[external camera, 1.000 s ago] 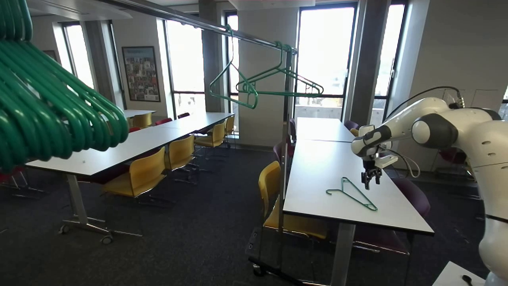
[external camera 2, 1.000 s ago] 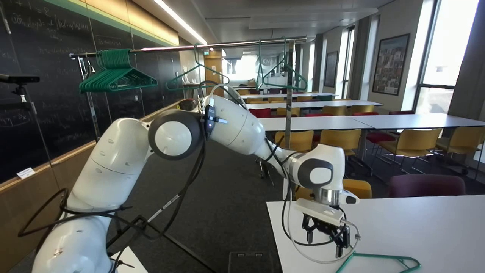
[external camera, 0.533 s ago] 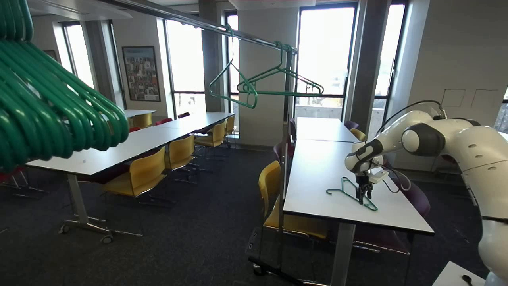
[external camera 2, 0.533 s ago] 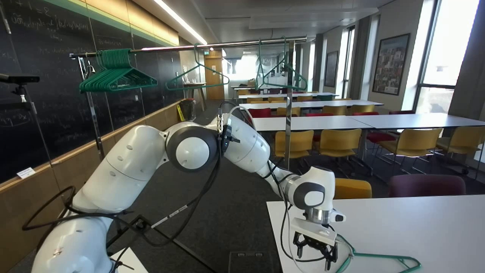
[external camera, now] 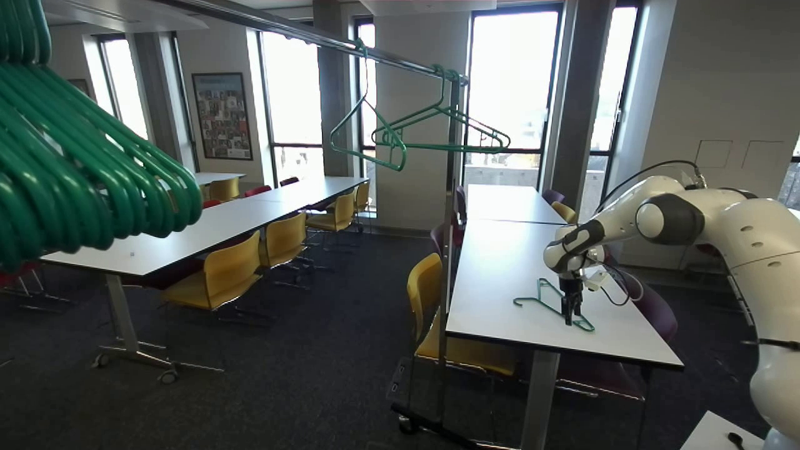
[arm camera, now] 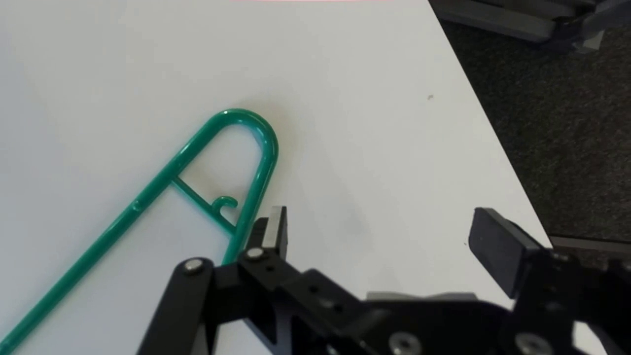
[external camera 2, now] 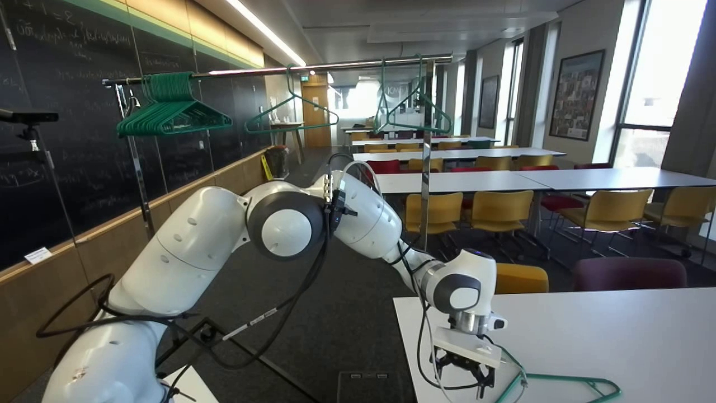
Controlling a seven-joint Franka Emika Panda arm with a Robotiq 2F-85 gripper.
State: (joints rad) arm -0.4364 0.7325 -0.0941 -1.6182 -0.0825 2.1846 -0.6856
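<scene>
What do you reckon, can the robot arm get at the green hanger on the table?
Probably yes: the open gripper is close by the green hanger with nothing visibly blocking, though a sideways shift seems needed.

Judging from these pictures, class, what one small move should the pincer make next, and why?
Probably ease the open pincer sideways toward the green coat hanger until one of its bars lies between the jaws. In the wrist view, the jaws stand wide with white tabletop, not hanger, showing between them, while the green coat hanger's visible part lies to one side.
</scene>
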